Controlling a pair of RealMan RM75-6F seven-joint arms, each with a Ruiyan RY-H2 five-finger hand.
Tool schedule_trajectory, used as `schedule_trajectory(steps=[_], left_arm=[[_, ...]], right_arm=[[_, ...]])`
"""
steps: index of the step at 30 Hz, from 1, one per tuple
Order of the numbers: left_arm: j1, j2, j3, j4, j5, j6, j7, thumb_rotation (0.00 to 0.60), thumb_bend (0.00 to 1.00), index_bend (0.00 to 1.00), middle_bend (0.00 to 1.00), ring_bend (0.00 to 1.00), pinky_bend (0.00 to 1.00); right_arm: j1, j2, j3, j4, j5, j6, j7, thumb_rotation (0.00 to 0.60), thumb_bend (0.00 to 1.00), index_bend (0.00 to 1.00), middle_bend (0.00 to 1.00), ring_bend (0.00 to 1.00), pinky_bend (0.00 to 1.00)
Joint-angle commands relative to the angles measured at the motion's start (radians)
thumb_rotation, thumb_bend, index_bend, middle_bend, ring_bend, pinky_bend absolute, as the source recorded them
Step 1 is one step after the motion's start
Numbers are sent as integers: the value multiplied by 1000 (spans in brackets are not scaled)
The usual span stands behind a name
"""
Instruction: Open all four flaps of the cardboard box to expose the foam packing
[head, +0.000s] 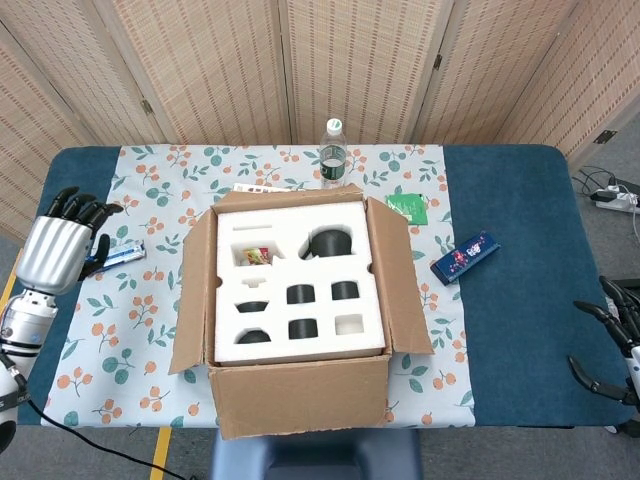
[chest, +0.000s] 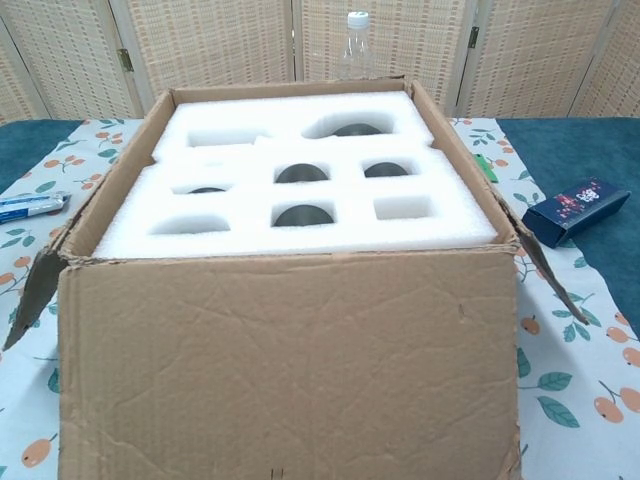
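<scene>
Though empty, left hand (head: 55, 250) fingers (head: 85, 210) half-curled, clear of box (head: 300, 395).

Table (head: 520, 200) with a blue cover and a floral cloth (head: 130, 300) laid across its middle.

The open box (head: 295, 390) stands on the cloth at centre, flaps folded out. At 12 o'clock, just behind the box, stands a clear bottle (head: 333, 153). At about 1 o'clock a green card (head: 408, 207) lies flat on the cloth. At 3 o'clock a small dark blue carton (head: 465, 256) lies on the bare blue cover, near the cloth's edge. At 9 o'clock a slim blue-and-white pack (head: 122, 255) lies on the cloth.
</scene>
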Motion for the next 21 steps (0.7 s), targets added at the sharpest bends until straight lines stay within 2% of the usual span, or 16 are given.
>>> schedule_trajectory(steps=[1,4,6,10,13,18,21], left_arm=[[67,13,16,-66,-59,42,8,600,381,69,179,67,81],[141,2,41,-107,-100,100,11,600,354,12,107,11,19],[195,-26,66,-105,-87,153,-28,600,353,7,87,0,0],[288,-101,111,-32,-18,275,-77,600,336,5,84,0,0],[340,-145,136,7,6,328,-83,600,319,7,84,0,0],[377,-177,180,44,46,317,-109,600,312,23,80,0,0],[385,-165,191,43,59,293,-124,600,300,28,70,0,0]], right_arm=[[-8,-9,22,-27,53,-25,-107,283,426,166,6,82,74],[-5,3,17,-62,67,-64,-146,283,426,120,0,60,57],[-1,10,18,-81,80,-86,-174,284,426,96,0,38,45],[1,11,27,-111,103,-109,-237,287,426,78,0,14,4],[5,15,31,-126,108,-121,-248,288,425,74,0,10,0],[5,12,37,-151,125,-135,-323,286,426,73,0,9,0],[-2,19,14,-191,90,-136,-360,289,426,73,0,9,0]])
